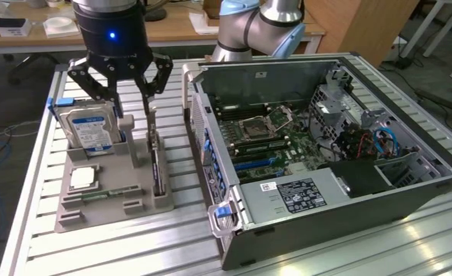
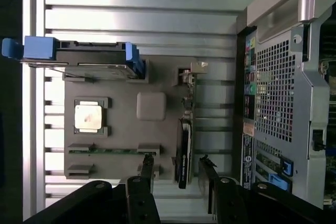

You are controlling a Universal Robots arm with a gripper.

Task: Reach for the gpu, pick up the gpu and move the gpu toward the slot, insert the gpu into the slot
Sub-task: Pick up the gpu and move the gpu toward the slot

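Slatted metal bench (image 1: 134, 247) carries a grey fixture tray (image 2: 121, 85) and an opened PC case (image 1: 326, 190). Wooden desk (image 1: 172, 31) w/ clutter sits in the bkgd.

Jaws are part open and released, w/ nothing gripped. They hang over the tray pointing down. In wrist view the two black fingertips (image 2: 148, 167) straddle the gpu (image 2: 184, 153): the card shows edge-on btw them, w/ a gap to each side. In ext. view the fingertips sit close above the card's upper edge, and contact can't be made out.

Gpu is in the tray, not in the case. It stands on its long edge in a narrow groove along the tray side nearest the case. Its metal bracket is at the end toward the hard drive (image 1: 90, 129).

Hard drive stands upright at one end of the tray, silver w/ a blue label, in a blue carrier. Square silver CPU (image 2: 87, 117) lies flat in its own pocket near mid-tray. Slim green memory stick (image 2: 113, 149) stands on its long edge in a groove just beside the CPU pocket.

PC case is just beside the tray, at the ext. view's right. Its side panel is off, so the motherboard (image 1: 268, 138) and cabling show. Arm (image 1: 257, 26) has grey links w/ blue joint caps and rises behind the case.
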